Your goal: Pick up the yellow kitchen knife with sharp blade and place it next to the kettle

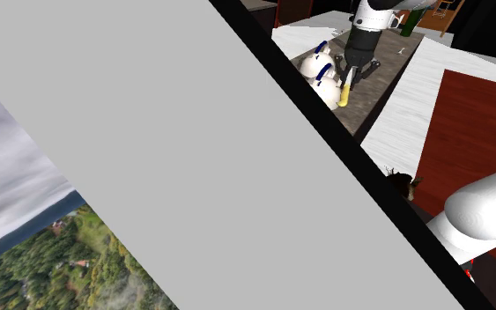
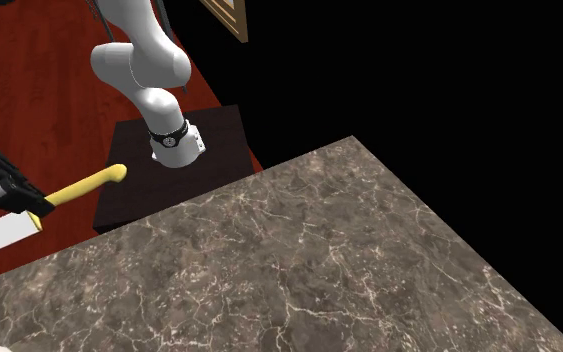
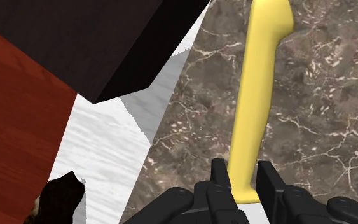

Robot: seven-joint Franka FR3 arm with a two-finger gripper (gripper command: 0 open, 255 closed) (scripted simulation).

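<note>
One grasp: my pincer (image 3: 244, 186) is clenched on the yellow knife (image 3: 255, 108) at the handle's blade end, aloft just beside the kettle (image 1: 313, 63). Risk: off-centre hold lets it pivot; blade could clip kettle on lowering.

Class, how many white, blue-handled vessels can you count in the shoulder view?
2. The farther vessel and the nearer vessel stand side by side, the nearer beside the yellow knife. The grey panel may hide others.

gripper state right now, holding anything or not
Gripper: shut on the yellow-handled knife, clasping its handle.
</note>
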